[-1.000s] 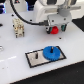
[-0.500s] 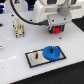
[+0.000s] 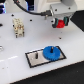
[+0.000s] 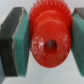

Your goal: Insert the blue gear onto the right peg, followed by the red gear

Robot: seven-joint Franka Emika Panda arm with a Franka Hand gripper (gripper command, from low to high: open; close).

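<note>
The red gear sits tight between the two green pads of the gripper, which grips it on both sides. In the exterior view the gear is only partly hidden by the gripper, up in the air. Its teeth look blurry in the wrist view. The blue gear lies on the plate. The right peg can be made out through the blue gear's centre hole. A thin pin stands beside the blue gear.
</note>
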